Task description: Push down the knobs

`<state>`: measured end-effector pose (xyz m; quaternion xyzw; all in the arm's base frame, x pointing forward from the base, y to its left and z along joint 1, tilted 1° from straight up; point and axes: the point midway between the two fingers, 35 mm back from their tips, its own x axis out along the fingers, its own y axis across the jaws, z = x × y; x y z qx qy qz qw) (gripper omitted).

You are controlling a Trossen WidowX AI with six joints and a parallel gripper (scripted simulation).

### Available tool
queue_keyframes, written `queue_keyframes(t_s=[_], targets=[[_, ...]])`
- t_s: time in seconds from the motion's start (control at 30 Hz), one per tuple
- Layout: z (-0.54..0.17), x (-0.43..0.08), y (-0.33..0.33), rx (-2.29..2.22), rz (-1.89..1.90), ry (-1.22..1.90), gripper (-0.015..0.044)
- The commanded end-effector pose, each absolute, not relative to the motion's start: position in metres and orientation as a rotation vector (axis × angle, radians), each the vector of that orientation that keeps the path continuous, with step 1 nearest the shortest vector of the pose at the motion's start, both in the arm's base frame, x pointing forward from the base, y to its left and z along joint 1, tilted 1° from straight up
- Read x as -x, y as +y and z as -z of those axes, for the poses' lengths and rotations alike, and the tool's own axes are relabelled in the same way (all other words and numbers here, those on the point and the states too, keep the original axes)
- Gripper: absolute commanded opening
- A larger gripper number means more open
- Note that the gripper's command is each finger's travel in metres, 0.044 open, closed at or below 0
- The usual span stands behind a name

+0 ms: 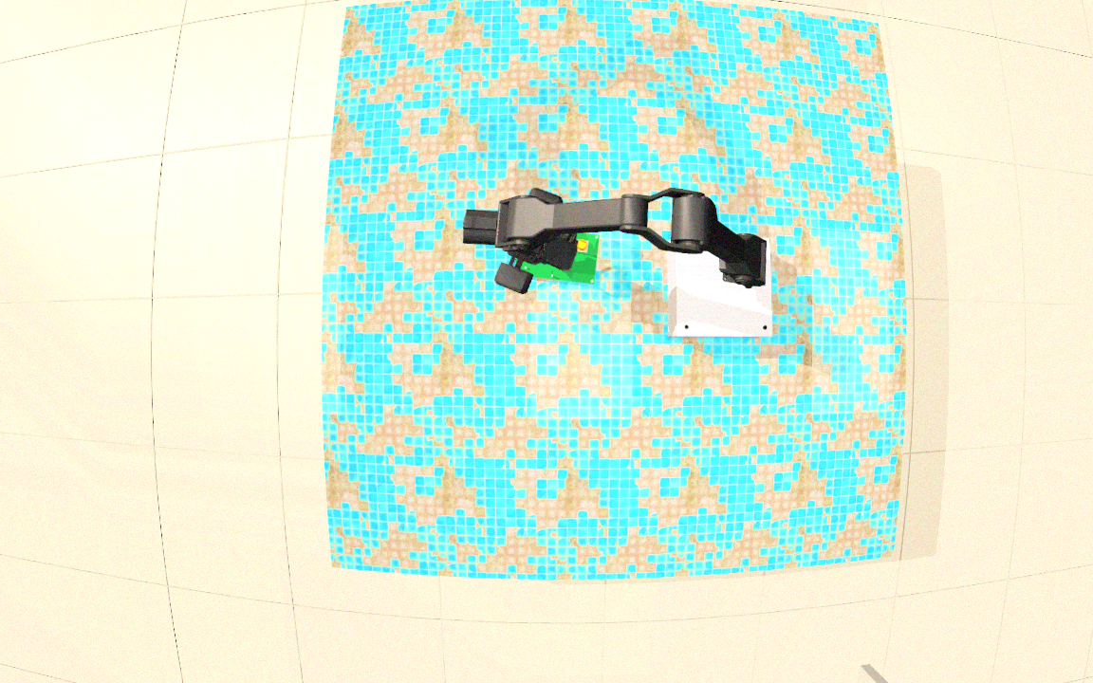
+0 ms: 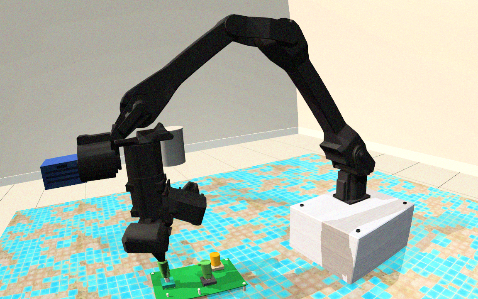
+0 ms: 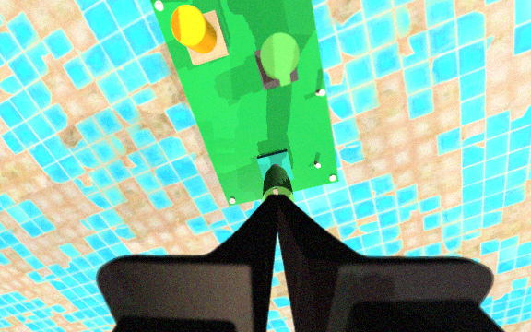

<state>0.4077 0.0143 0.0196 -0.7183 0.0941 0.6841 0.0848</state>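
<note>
The green circuit board [image 1: 576, 271] [image 2: 189, 284] [image 3: 238, 134] stands on short legs. My gripper [image 2: 162, 259] [image 3: 277, 201] is shut and empty, its tips at the top of the left green knob [image 2: 163, 269] [image 3: 277, 179]. That knob leans slightly in the exterior view, with pale shaft showing above its teal potentiometer [image 2: 168, 283] [image 3: 269, 161]. A second green knob [image 2: 206, 266] [image 3: 279, 55] with a pointer stands above a dark potentiometer [image 2: 208, 281] [image 3: 271, 83]; a small gap seems to show below it. The fingertips hide the left knob's top in the wrist view.
An orange knob [image 1: 583, 245] [image 2: 215, 258] [image 3: 189, 25] stands on a tan base [image 2: 218, 267] [image 3: 221, 43] at the board's far corner, near the second green knob. White posts [image 2: 198, 291] [image 3: 321, 92] stand along the board's edge. The arm's pale base block [image 1: 716, 314] [image 2: 307, 230] is to the right.
</note>
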Motion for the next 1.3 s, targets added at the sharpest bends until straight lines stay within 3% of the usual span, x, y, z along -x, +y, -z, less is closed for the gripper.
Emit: queue_keyframes(t_s=[0.0, 1.27], targets=[[-0.0113, -0.4095, 0.0150, 2.141, -2.045, 0.270, 0.0000], [-0.0070, -0.4096, 0.0149, 2.141, -2.045, 0.270, 0.0000]])
